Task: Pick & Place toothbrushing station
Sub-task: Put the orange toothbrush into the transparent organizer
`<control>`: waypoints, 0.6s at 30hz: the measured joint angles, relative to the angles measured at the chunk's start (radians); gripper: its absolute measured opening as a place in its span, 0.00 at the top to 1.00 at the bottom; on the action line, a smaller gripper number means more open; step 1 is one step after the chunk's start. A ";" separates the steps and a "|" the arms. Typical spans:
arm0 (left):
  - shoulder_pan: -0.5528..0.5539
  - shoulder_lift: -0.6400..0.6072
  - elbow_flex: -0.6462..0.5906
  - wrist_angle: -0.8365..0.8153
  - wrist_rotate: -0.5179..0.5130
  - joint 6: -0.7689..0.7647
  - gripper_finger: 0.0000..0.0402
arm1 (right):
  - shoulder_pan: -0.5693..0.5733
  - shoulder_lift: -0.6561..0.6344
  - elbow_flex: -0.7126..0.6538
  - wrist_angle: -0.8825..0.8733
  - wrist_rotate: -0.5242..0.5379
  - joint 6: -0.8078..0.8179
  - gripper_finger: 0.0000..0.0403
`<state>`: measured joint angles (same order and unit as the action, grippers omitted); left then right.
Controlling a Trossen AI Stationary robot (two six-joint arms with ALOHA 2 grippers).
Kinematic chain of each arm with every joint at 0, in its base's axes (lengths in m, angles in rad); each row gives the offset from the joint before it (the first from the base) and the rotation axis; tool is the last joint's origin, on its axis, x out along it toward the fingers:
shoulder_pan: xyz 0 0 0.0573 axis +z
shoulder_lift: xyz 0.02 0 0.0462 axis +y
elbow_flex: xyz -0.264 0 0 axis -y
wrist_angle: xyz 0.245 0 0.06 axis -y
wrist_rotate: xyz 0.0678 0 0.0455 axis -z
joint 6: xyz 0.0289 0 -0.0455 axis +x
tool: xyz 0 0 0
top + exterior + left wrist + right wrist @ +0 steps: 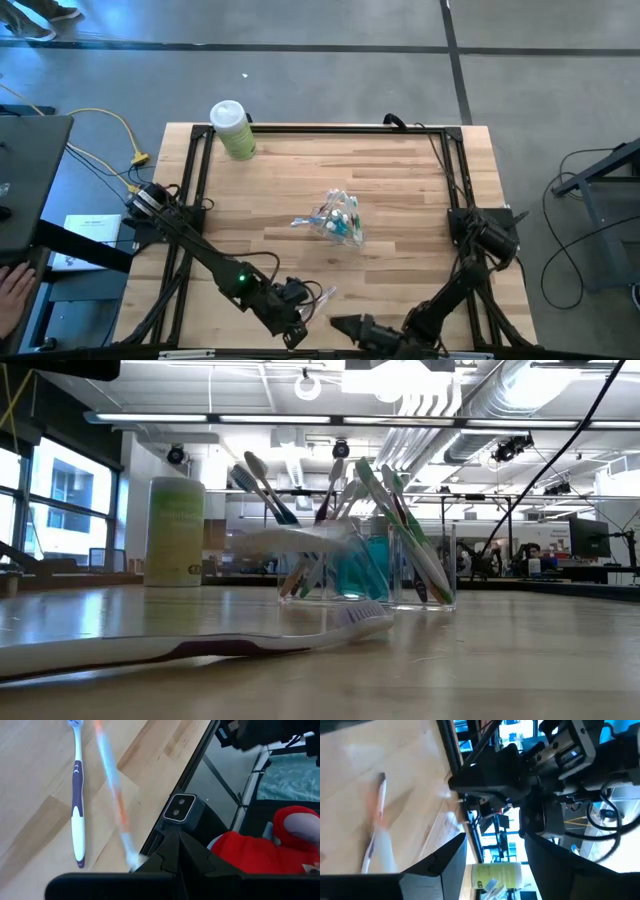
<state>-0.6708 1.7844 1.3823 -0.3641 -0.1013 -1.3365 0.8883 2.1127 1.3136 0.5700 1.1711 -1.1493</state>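
Note:
A clear cup (337, 217) stands at mid-table holding several toothbrushes and teal tubes; it also shows in the low view (370, 565). A purple-and-white toothbrush (77, 805) lies flat on the wood near the front edge and fills the low view's foreground (200, 645). My left gripper (292, 330) is near the front edge, shut and empty, near a blurred blue-and-orange toothbrush (112, 785). My right gripper (342, 324) is open and empty just to its right, its fingers (445, 865) pointing at the left gripper. The blue-and-orange toothbrush is in the air, clear of the tips of my left gripper's shut fingers. The whole brush is loose above the wood. The fingers themselves do not touch the brush.
A pale-green bottle with a white cap (232, 130) stands at the far left corner. A black frame (300, 127) runs round the table's edges. A person's hand (12, 290) shows off the table at the left. Bare wood lies on both sides of the cup.

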 joint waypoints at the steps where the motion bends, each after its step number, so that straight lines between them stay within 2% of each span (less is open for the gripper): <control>1: 0.000 0.000 0.000 -0.002 0.001 0.000 1.00 | -0.009 0.009 0.011 0.003 -0.001 0.001 0.52; 6: -0.003 0.000 0.000 -0.002 0.002 -0.001 1.00 | -0.052 0.020 0.014 -0.057 0.020 0.084 0.52; 13: -0.022 0.000 0.000 -0.005 0.001 0.062 0.99 | -0.033 0.020 0.014 -0.033 0.035 0.254 0.52; 18: -0.031 0.000 0.000 -0.098 -0.040 0.108 0.99 | -0.037 0.020 0.014 -0.045 0.086 0.412 0.52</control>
<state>-0.7016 1.7844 1.3827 -0.4625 -0.1408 -1.2283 0.8517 2.1323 1.3277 0.5248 1.2571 -0.7371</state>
